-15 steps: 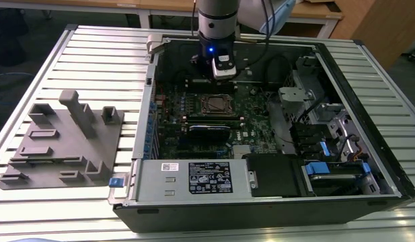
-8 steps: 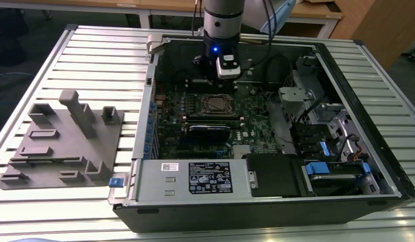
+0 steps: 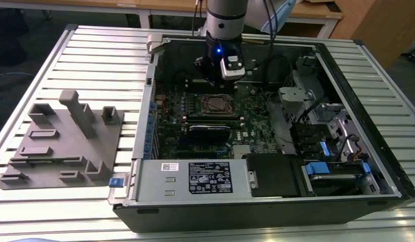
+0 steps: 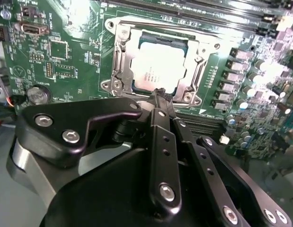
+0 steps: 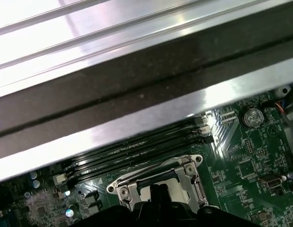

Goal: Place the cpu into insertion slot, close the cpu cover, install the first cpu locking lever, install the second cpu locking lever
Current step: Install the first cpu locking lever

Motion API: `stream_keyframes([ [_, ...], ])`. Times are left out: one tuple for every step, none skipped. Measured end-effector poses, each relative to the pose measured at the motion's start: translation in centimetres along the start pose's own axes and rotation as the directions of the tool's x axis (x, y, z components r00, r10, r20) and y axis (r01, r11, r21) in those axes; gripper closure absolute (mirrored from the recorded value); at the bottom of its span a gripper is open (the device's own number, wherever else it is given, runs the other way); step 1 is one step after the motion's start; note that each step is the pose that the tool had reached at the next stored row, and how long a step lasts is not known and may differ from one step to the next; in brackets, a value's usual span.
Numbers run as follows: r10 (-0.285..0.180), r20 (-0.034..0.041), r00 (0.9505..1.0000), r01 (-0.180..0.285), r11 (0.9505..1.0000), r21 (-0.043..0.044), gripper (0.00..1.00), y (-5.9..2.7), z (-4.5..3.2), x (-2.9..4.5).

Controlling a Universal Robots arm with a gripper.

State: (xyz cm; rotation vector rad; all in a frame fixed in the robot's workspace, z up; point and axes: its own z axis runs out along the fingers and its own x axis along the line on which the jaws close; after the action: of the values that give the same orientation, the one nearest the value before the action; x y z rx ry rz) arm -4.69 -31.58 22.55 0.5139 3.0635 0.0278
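The cpu (image 4: 158, 66), a pale silver square, lies in the insertion slot (image 4: 119, 71) on the green motherboard (image 4: 66, 52). The silvery cpu cover (image 4: 196, 75) lies flat around it, and the chip shows through its window. My gripper (image 4: 160, 92) hangs just over one edge of the socket with its black fingertips together and nothing between them. In the exterior view the gripper (image 3: 217, 84) stands above the far side of the insertion slot (image 3: 217, 105), inside the open computer case. In the first wrist view the cpu cover (image 5: 122, 189) sits just beyond the gripper (image 5: 158, 193).
Long black memory slots (image 5: 137, 151) and the case wall (image 5: 137, 118) run close behind the socket. A black card (image 3: 211, 128), the power supply (image 3: 193, 176) and a drive cage (image 3: 328, 136) fill the case. A grey fixture block (image 3: 59, 141) sits at the exterior view's left.
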Motion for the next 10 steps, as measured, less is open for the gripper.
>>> stream_keyframes([
  [-0.014, -0.0004, 0.9999, 0.014, 0.9999, -0.0005, 0.89, 0.0, 0.02, 0.0],
  [-0.029, -0.0007, 0.9996, 0.029, 0.9996, -0.001, 0.89, 0.0, 0.04, 0.0],
  [-0.043, -0.0009, 0.9991, 0.043, 0.9991, -0.0015, 0.89, 0.0, 0.06, 0.0],
  [-0.056, -0.0012, 0.9985, 0.056, 0.9985, -0.002, 0.89, 0.0, 0.09, 0.0],
  [-0.068, -0.0015, 0.9977, 0.068, 0.9977, -0.0024, 0.89, 0.0, 0.13, 0.0],
  [-0.08, -0.0017, 0.9968, 0.08, 0.9968, -0.0029, 0.89, 0.0, 0.17, 0.0],
  [-0.093, -0.002, 0.9956, 0.093, 0.9956, -0.0033, 0.89, 0.0, 0.22, 0.0],
  [-0.107, -0.0023, 0.9943, 0.107, 0.9943, -0.0038, 0.89, 0.0, 0.27, 0.0],
  [-0.121, -0.0026, 0.9927, 0.121, 0.9927, -0.0041, 0.89, -0.01, 0.31, 0.0],
  [-0.135, -0.0029, 0.9909, 0.135, 0.9909, -0.0046, 0.89, -0.01, 0.34, 0.0],
])
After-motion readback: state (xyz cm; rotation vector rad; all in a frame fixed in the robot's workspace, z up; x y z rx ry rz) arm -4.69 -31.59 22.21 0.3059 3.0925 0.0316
